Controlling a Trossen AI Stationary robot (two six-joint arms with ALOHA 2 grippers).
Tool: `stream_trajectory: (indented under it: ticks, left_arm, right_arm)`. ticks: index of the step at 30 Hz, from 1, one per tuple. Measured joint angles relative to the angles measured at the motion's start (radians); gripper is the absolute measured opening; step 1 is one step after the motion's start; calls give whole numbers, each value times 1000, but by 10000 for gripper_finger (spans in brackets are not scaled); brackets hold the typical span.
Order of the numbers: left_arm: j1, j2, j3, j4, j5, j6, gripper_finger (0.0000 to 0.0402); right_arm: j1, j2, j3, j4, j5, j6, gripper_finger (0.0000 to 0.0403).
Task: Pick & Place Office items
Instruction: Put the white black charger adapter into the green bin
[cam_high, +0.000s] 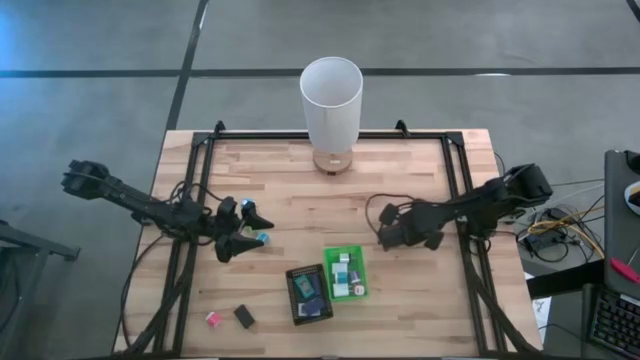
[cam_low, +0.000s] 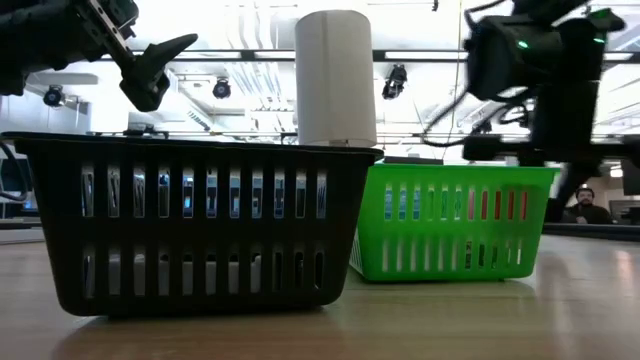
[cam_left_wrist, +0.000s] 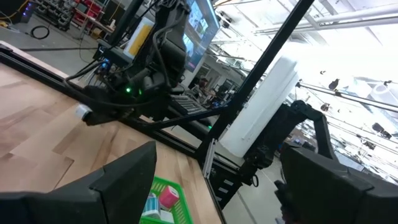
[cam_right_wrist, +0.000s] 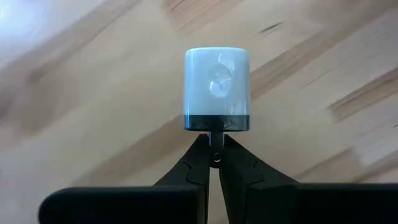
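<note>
Green tray (cam_high: 357, 290), black tray (cam_high: 297, 297) (both slatted), white cylinder (cam_high: 331, 100), pink block (cam_high: 212, 319).

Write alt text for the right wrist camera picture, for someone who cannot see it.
The right gripper, fingers shut, pinches the thin stem of a small white block with a dark base, seen from just behind its two dark fingers. Behind it lies blurred wooden tabletop.

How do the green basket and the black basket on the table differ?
The green basket is bright green and the black basket is dark. In the overhead view, the green one lies nearer the right arm and the black one nearer the left arm. Both are slotted rectangular baskets holding small items, side by side.
</note>
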Motion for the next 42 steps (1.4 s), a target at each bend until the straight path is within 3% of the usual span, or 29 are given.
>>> stream_trajectory:
  ticks: [6, 12, 19, 26, 33, 42]
  left_arm:
    - [0, 0, 0, 0, 0, 0, 340]
    - [0, 0, 0, 0, 0, 0, 340]
    - [0, 0, 0, 0, 0, 0, 340]
    - [0, 0, 0, -2, 0, 0, 340]
    - [0, -1, 0, -16, 0, 0, 340]
    - [0, -1, 0, -25, 0, 0, 340]
  right_arm:
    - [0, 112, 174, -15, 0, -158, 13]
    - [36, 213, 360, -162, 25, -213, 13]
    - [155, 261, 530, -254, 167, -149, 13]
    - [296, 307, 625, -255, 315, 21, 13]
    - [358, 416, 736, -252, 343, 114, 13]
    - [360, 583, 982, -256, 328, 6, 13]
